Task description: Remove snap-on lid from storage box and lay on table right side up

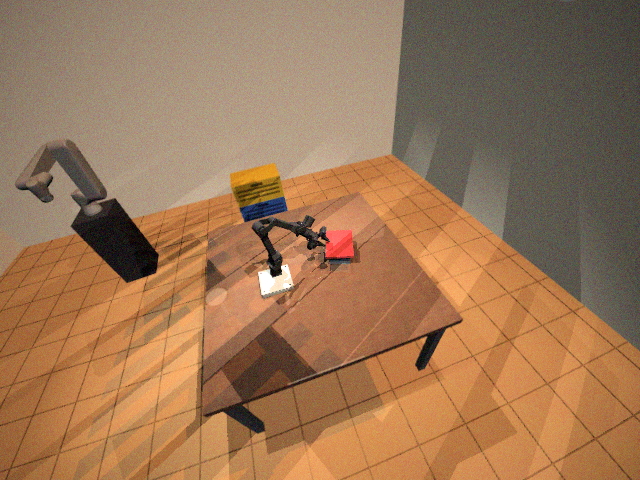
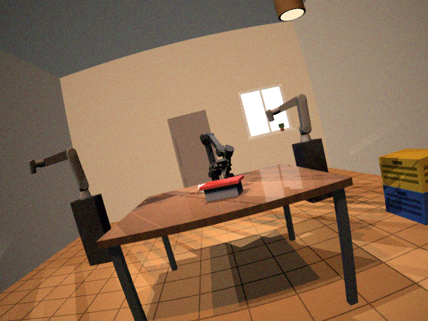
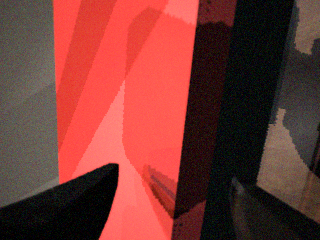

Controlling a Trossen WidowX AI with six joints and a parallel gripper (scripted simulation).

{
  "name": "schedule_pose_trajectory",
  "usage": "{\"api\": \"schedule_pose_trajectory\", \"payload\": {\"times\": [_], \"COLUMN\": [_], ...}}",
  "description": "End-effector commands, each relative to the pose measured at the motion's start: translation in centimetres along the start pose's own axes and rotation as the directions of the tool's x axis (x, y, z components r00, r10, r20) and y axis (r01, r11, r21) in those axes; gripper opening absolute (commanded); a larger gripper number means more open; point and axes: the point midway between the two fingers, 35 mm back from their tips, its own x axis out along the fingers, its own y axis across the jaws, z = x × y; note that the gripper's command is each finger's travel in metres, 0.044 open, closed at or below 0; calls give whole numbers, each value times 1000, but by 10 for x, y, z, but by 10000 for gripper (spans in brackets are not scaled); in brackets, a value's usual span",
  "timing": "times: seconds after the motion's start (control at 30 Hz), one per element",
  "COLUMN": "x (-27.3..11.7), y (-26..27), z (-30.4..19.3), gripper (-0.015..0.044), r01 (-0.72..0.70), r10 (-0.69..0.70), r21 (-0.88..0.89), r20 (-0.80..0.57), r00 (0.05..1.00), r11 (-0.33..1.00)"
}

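Note:
The red lid [image 1: 339,244] [image 2: 221,182] [image 3: 150,100] lies right side up over the top of the grey storage box [image 1: 340,260] [image 2: 223,194], which stands on the table [image 1: 361,310] [image 2: 166,214]. My gripper [image 1: 326,238] [image 3: 174,179] is partly open at the robot-facing side of the lid. In the wrist view the left finger shows over the lid's red top and the right finger beyond its dark rim, with the lid's edge between them. I see no finger closed on the lid. In the exterior view the fingertips are hidden behind the lid.
My arm's white base plate [image 1: 268,286] is on the table, to the left of the box in the top view. Yellow and blue crates [image 1: 258,186] [image 2: 404,169] stand on the floor beyond the table. Two other arms stand on dark pedestals [image 1: 116,240] [image 2: 91,221] away from the box.

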Motion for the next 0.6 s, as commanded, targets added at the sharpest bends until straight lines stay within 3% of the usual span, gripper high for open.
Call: {"api": "schedule_pose_trajectory", "payload": {"times": [0.0,0.1,0.4,0.5,0.57], "x": [4,4,4,4,4], "y": [-2,-2,-2,-2,-2], "z": [0,0,0,0,0], "gripper": [209,130,70,0,0], "r01": [6,6,6,6,6], "r10": [-6,-6,-6,-6,-6], "r21": [-8,-8,-8,-8,-8], "r20": [-3,-3,-3,-3,-3], "r00": [1000,1000,1000,1000,1000], "r11": [1000,1000,1000,1000,1000]}}
